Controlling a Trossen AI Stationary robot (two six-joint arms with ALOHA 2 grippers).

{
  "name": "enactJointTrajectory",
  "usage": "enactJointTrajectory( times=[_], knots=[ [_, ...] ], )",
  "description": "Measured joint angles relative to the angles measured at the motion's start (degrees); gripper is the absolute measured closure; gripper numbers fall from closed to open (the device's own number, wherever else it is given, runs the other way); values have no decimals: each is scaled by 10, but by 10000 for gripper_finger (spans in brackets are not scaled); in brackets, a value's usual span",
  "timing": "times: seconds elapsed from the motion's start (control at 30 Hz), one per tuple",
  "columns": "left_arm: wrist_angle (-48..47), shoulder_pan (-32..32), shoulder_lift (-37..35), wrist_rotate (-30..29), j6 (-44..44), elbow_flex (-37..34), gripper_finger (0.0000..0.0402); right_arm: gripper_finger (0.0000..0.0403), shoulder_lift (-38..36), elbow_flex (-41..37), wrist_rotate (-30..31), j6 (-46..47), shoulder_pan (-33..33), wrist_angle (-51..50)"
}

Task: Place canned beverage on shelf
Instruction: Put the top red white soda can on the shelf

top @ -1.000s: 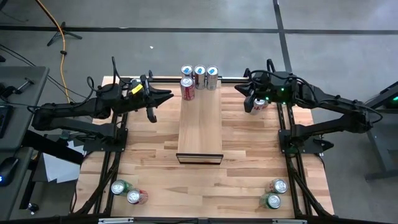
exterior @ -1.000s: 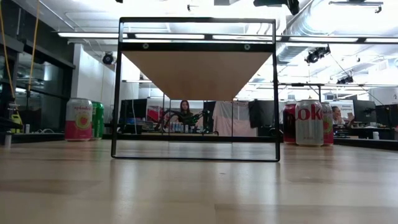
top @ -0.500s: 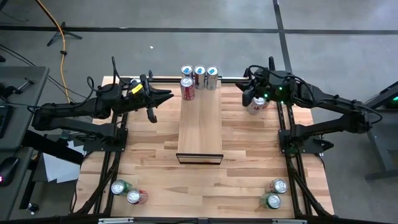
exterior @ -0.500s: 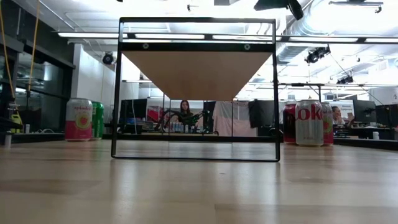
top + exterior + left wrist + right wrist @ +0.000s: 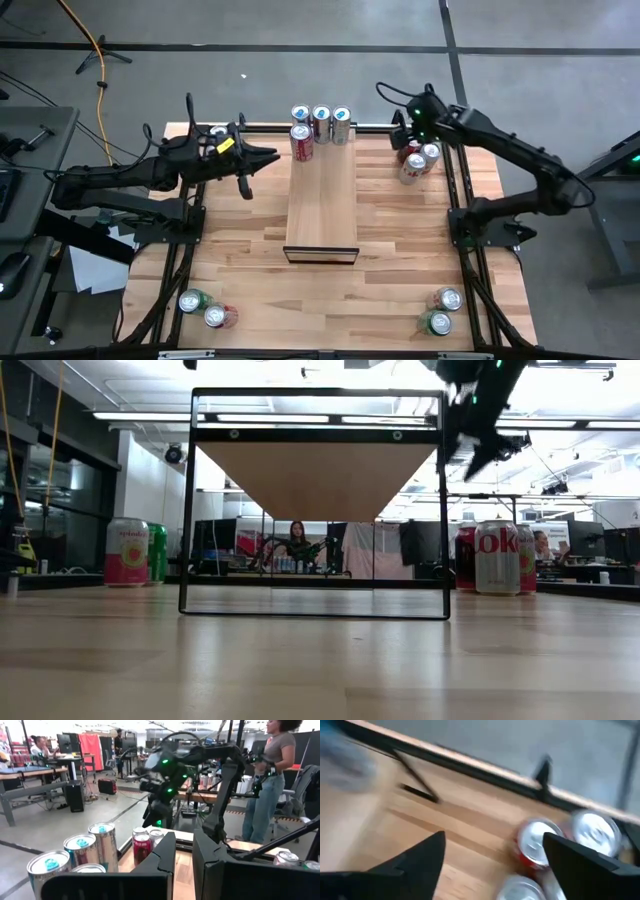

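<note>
The right end effector [image 5: 409,132] hangs above a cluster of three cans [image 5: 414,166] at the far right of the surface [image 5: 250,270], its fingers [image 5: 415,857] spread wide and empty with a red can [image 5: 536,842] showing between them; I judge it is lining up to take one of these for the shelf [image 5: 321,205]. The shelf runs down the middle of the surface, its dark frame [image 5: 321,254] at the near end, and its top is bare except at the far end. Four cans [image 5: 320,125] stand at its far end, on the panel. The left end effector [image 5: 262,155] waits beside the shelf's far left, shut on nothing. Pairs of cans sit at the near left corner [image 5: 203,308] and near right corner [image 5: 440,311].
</note>
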Motion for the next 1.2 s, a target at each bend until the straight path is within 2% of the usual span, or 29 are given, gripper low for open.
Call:
enactJointTrajectory(
  times=[0.17,0.3,0.67,0.83,1.2],
  knots=[
    [-5,0,0,0,0,0,398,62,58,0,26,72,-51,-29],
    [-5,0,0,0,0,0,398,61,98,0,26,86,-74,-27],
    [-5,0,0,0,0,0,398,61,152,0,4,109,-81,-47],
    [-5,0,0,0,0,0,398,61,166,0,-22,118,-81,-48],
    [-6,0,0,0,0,0,398,61,186,0,-117,131,-75,-29]
  ],
)
